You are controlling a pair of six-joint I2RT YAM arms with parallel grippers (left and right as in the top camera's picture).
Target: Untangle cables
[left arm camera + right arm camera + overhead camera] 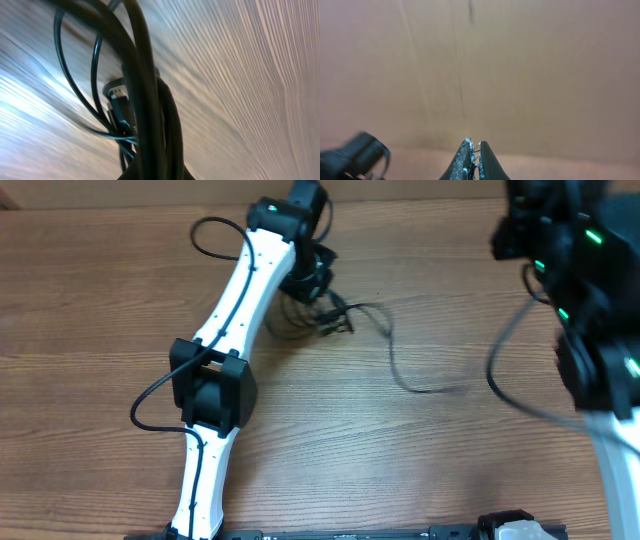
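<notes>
The cables (300, 320) hang in a small black tangle over the back middle of the wooden table (100, 330), with small plugs (340, 320) sticking out to the right. One thin cord (400, 370) trails off to the right. My left gripper (308, 285) is holding the tangle above the table. In the left wrist view, thick black strands of the cables (145, 100) run straight into its shut jaws, and a plug (116, 95) hangs behind them. My right gripper (474, 145) is shut with nothing in it, held high at the right.
The white left arm (230, 330) reaches diagonally across the table from the front edge. The dark right arm (585, 310) hangs blurred at the far right, its grey wire (500, 370) looping beside it. A black rail (400, 534) runs along the front.
</notes>
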